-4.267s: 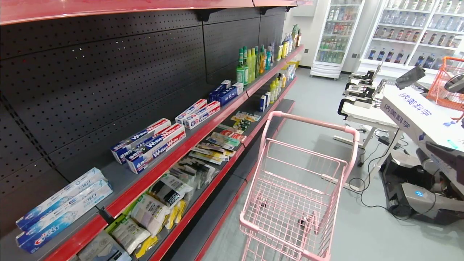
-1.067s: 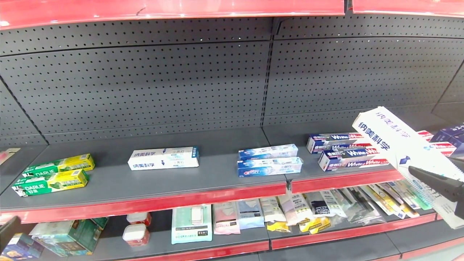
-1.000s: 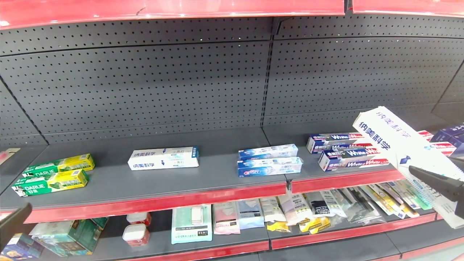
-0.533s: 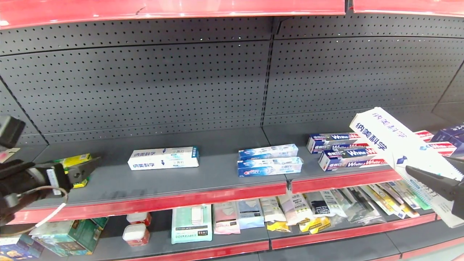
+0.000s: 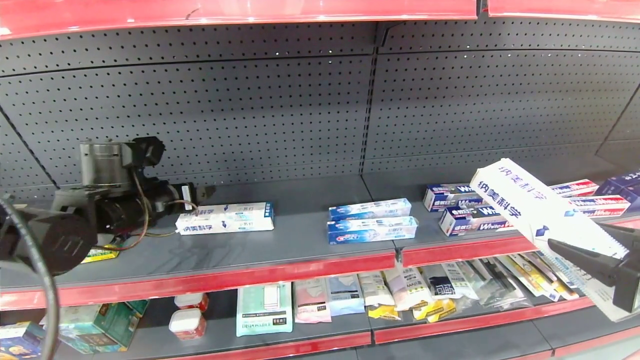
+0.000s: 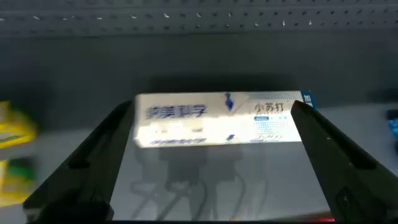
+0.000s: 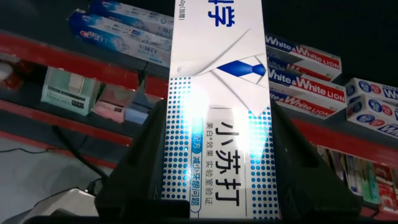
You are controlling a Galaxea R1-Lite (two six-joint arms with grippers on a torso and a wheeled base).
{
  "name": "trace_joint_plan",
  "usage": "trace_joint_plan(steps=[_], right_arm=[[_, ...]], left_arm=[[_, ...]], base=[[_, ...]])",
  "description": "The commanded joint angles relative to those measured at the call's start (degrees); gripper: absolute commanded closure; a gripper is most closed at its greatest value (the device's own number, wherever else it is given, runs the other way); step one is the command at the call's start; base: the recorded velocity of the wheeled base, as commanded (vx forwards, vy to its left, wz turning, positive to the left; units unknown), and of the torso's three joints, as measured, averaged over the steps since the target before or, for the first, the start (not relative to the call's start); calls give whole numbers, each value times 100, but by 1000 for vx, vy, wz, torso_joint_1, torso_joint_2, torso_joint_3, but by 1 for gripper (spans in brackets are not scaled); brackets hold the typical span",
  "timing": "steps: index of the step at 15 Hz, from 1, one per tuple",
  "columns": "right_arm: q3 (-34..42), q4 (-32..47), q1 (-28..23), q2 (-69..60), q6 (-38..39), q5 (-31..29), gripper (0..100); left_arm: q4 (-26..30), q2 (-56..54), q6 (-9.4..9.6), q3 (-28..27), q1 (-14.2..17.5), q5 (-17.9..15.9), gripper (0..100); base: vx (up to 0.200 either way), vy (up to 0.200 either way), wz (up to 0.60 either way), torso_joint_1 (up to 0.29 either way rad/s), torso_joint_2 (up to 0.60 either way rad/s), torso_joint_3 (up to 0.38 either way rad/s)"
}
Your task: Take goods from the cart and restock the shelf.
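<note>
Left wrist view: wide-open, empty left jaws near shelved box (image 6: 217, 120); right jaws clamped on carried box (image 5: 540, 210). Risk: advancing, bumping shelved box askew.

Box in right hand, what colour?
White box with blue print and blue dots; clearest in the right wrist view.
</note>
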Motion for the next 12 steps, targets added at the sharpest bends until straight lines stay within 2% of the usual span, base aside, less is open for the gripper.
trace_joint_plan(steps=[1, 2, 4, 5, 8, 12], right_arm=[[123, 5, 9, -51, -31, 3, 100], [167, 5, 9, -95, -31, 3, 100], [176, 5, 9, -121, -40, 3, 100], [176, 5, 9, -139, -49, 3, 100], [299, 5, 9, -130, -75, 12, 100], [396, 5, 9, -192, -110, 21, 100]], left_arm=[[553, 802, -78, -760, -93, 71, 0], [967, 925, -272, -1173, -93, 89, 0], [1380, 1189, -465, -1779, -111, 238, 0], [1652, 1479, -474, -2280, -111, 440, 0], [2329, 1743, -483, -2720, -164, 458, 0], [2461, 2094, -439, -3018, -287, 484, 0]], base=[[0, 0, 0, 0, 0, 0], [0, 0, 0, 0, 0, 0], [0, 0, 0, 0, 0, 0], [0, 0, 0, 0, 0, 0], [0, 0, 0, 0, 0, 0], [0, 0, 0, 0, 0, 0]])
